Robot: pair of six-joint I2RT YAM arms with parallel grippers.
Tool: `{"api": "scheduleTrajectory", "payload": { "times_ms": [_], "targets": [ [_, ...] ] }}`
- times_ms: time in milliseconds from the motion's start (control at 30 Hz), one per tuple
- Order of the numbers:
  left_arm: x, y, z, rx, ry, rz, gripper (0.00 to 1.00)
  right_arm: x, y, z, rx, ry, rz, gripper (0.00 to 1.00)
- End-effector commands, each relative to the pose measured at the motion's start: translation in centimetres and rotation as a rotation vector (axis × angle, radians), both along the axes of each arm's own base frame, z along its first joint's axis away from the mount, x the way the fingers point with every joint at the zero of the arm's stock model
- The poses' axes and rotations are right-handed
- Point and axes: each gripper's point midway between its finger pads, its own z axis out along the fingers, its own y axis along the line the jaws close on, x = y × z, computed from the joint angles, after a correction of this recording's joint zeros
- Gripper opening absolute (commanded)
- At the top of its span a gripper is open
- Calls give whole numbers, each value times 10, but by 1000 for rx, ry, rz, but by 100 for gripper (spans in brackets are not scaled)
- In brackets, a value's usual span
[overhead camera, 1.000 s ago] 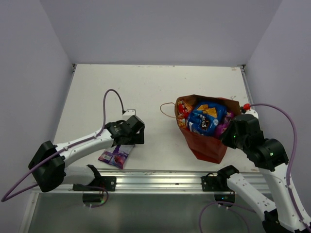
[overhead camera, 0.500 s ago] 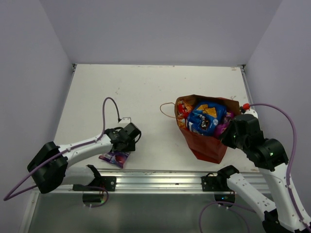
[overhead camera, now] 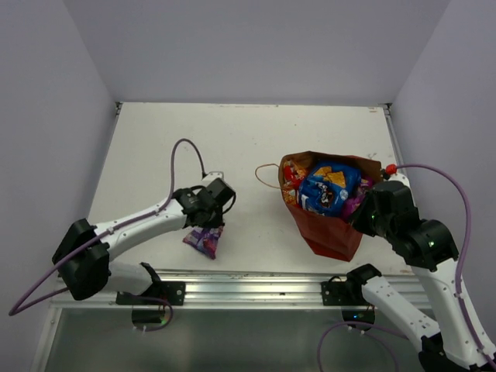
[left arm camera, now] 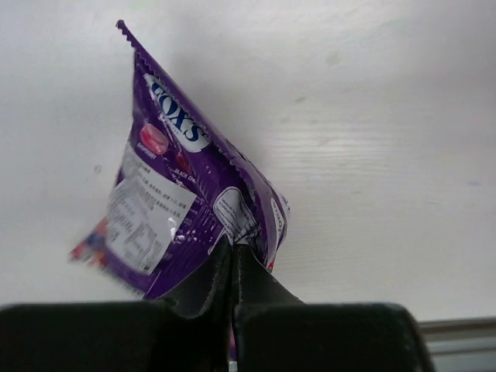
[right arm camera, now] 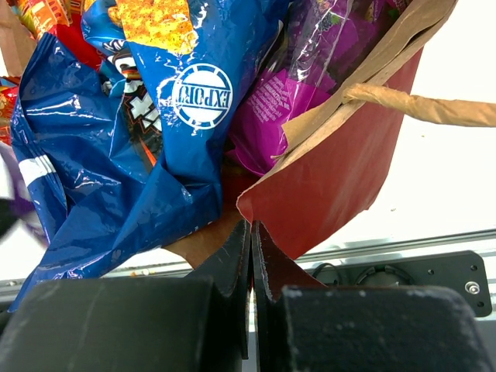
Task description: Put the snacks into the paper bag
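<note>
A flat white rectangular table (overhead camera: 248, 139) carries a tall red paper bag (overhead camera: 333, 232) standing at its near right, one thin string handle (overhead camera: 263, 175) drooping onto the surface. A small purple foil packet (overhead camera: 204, 241) is at the near left; contact unclear.

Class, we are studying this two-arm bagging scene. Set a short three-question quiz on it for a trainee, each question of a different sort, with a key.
1. True or false: the left gripper is shut on the small purple packet.
2. Multiple choice: what is the right gripper pinching? A) a spoon B) the edge of the paper bag C) nothing
3. Short answer: what colour is the large pack lying on top inside the bag?

Key
1. True: its fingers pinch the packet's corner.
2. B
3. Blue: the Doritos pack.
</note>
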Motion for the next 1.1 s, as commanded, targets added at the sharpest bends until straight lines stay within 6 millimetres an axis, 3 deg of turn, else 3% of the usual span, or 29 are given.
{"api": "scheduleTrajectory", "payload": {
  "times_ms": [0,33,67,100,133,167,200,267,333,400,433,467,500,533,600,633,667,733,767,800,833,867,967,1067],
  "targets": [
    [58,-83,135,-269,-279,-153,0,0,5,-3,6,21,28,0],
    [66,-99,159,-305,-318,-185,0,1,6,-2,6,20,30,0],
    [77,-118,218,-389,-422,-227,0,0,5,-2,6,20,28,0],
    [78,-135,246,-447,-473,-269,0,0,5,-1,4,17,25,0],
    [78,-154,262,-498,-485,-326,0,1,4,0,3,14,23,0],
    [78,-167,303,-571,-554,-372,0,1,4,0,3,14,23,0],
    [74,-188,320,-645,-570,-434,0,0,4,-1,2,15,23,0],
    [66,-208,355,-738,-623,-507,0,0,4,-1,2,16,23,0],
    [53,-236,368,-836,-639,-606,0,0,3,0,0,14,21,0],
    [37,-262,367,-926,-621,-703,0,0,3,0,1,14,20,0],
    [31,-271,362,-954,-605,-733,0,0,3,0,2,11,20,0],
    [26,-282,345,-977,-556,-757,0,0,3,0,2,13,20,0],
    [19,-293,347,-1026,-557,-794,0,0,3,-1,2,14,19,0],
    [13,-310,324,-1037,-486,-842,0,0,4,-1,3,16,20,0],
    [3,-338,299,-1051,-431,-903,0,0,4,-1,2,18,20,0],
    [0,-348,292,-1042,-417,-921,0,0,4,-1,2,18,20,0],
    [-1,-357,300,-1039,-454,-950,0,0,4,-1,4,17,21,0],
    [-15,-380,263,-972,-353,-990,0,-1,3,0,5,13,17,0],
    [-16,-387,278,-976,-383,-1013,0,-1,2,0,0,13,12,0],
    [-19,-395,252,-917,-328,-1014,0,-2,1,1,-1,9,10,0],
    [-19,-399,258,-909,-345,-1023,0,-4,0,1,-3,13,8,0],
    [-21,-401,235,-844,-293,-1016,0,-6,-3,0,-7,10,0,0],
    [-11,-405,220,-786,-283,-981,0,-7,-4,0,-7,10,-4,0],
    [2,-406,189,-673,-237,-935,0,-8,-4,0,-6,10,-4,0]
  ]
}}
